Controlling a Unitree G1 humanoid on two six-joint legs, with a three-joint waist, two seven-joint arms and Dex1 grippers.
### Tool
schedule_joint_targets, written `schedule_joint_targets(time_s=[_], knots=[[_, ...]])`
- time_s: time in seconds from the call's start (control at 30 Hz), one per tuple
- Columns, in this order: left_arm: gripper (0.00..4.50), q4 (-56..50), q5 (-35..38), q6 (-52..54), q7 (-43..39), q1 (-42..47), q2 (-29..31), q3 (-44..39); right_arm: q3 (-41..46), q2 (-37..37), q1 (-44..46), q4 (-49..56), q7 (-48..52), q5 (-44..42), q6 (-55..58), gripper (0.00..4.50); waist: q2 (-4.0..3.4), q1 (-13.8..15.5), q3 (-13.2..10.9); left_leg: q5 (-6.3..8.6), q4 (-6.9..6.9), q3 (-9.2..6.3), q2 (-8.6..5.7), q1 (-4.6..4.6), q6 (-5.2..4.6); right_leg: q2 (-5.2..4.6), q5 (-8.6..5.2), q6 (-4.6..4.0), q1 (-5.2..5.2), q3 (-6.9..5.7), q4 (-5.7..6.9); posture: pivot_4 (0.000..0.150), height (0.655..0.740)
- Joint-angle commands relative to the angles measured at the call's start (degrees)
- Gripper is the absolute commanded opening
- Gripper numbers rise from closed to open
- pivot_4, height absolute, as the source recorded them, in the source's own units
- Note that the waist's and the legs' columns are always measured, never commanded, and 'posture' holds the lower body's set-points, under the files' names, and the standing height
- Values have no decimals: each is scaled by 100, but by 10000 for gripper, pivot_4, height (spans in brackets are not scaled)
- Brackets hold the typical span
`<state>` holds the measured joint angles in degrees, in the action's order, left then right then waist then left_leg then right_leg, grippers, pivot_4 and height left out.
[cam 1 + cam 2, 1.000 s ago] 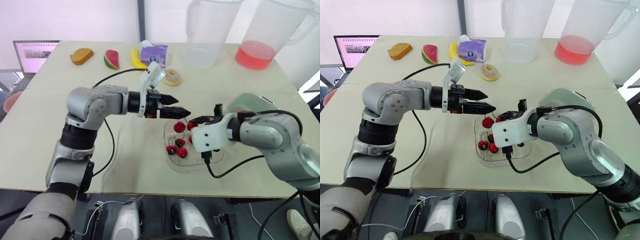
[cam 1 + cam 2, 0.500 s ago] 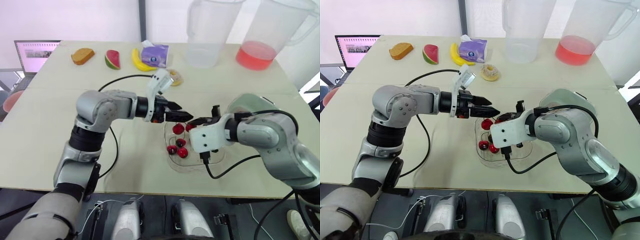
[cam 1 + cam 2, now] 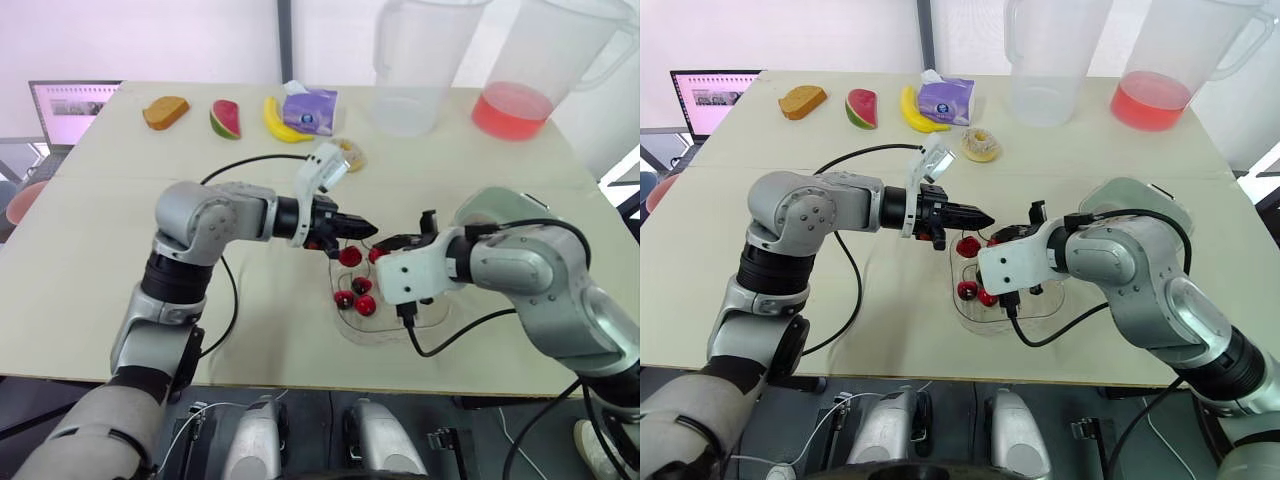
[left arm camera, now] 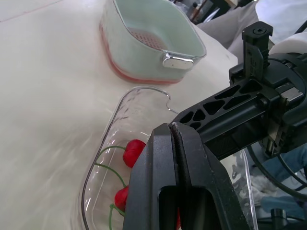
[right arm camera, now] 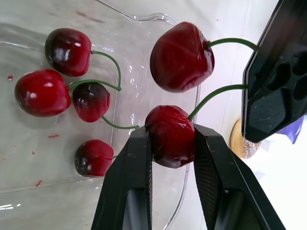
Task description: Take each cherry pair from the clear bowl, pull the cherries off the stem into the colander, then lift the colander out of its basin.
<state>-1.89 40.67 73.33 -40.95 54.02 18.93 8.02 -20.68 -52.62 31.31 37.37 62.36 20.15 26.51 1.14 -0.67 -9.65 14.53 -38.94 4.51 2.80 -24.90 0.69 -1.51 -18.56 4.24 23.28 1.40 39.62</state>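
The left gripper has closed in from 9 o'clock, fingers together on the stem, while the right gripper clamps 1 cherry over the clear bowl, so pulling here could drop its partner short of the colander at 2 o'clock.

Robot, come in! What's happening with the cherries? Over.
Right gripper shut on one cherry. Left gripper shut on its stems. Held above bowl, nothing blocking.
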Motion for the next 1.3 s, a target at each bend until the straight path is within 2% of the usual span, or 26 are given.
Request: schedule_joint_targets(time_s=[0.03, 0.1, 0.13, 0.3, 0.4, 0.53, 0.73, 0.93, 1.3], knots=[[432, -165, 106, -12, -37, 5, -28, -126, 212, 121, 117, 171, -43, 15, 140, 7721, 0, 0, 0, 0, 0, 0, 0, 0, 0, 0, 0, 0, 0, 0, 0, 1500, 7400], [0, -168, 96, -63, -51, -1, -40, -125, 242, 177, 105, 211, -39, -29, 295, 17210, 0, 0, 0, 0, 0, 0, 0, 0, 0, 0, 0, 0, 0, 0, 1, 1500, 7400], [0, -173, 81, -112, -60, -5, -44, -121, 255, 201, 97, 231, -33, -42, 373, 20243, 0, 0, 0, 0, -1, 0, 0, 0, 0, -1, 0, 0, 0, 0, 1, 1500, 7400], [0, -62, 24, -315, -143, 32, -6, -167, 562, 242, 34, 349, 118, -376, 1120, 44623, 0, 4, 0, 0, -1, 0, 0, 0, 0, -2, 0, 0, 0, 0, 2, 1500, 7400], [0, -38, -86, -606, -362, 76, 166, -109, 1091, 226, -6, 425, 342, -987, 1910, 44623, 0, 6, 0, 0, -2, 0, -2, 0, 0, -2, 0, 0, -2, -1, 2, 1500, 7400], [0, -264, -413, -1564, -1149, -2, 618, 232, 1799, 620, 210, 253, 377, -1964, 3253, 44623, 0, -23, 0, 0, -1, -2, 2, 1, 0, -2, 0, 0, -2, -1, 2, 1500, 7400], [0, -574, -779, -2749, -1951, -188, 1043, 396, 2233, 1049, 360, -67, 98, -2942, 4064, 44623, -4, -4, 1, 1, 1, 2, 0, 2, -1, -3, 0, -2, -2, 1, 3, 1500, 7400], [0, -820, -685, -2771, -1982, -421, 1103, 269, 2313, 1374, 749, -105, -252, -3812, 4683, 44623, -4, -3, 1, 21, 0, 1, -2, 2, -35, -3, 0, -1, -2, 1, 3, 1500, 7400], [0, -760, -688, -2901, -1991, -513, 1065, 116, 2404, 1640, 1175, -134, -1050, -4844, 5406, 44623, -4, -3, 1, 22, 1, -1, 0, 2, -38, -4, 0, -1, -2, 0, 3, 1500, 7400]])
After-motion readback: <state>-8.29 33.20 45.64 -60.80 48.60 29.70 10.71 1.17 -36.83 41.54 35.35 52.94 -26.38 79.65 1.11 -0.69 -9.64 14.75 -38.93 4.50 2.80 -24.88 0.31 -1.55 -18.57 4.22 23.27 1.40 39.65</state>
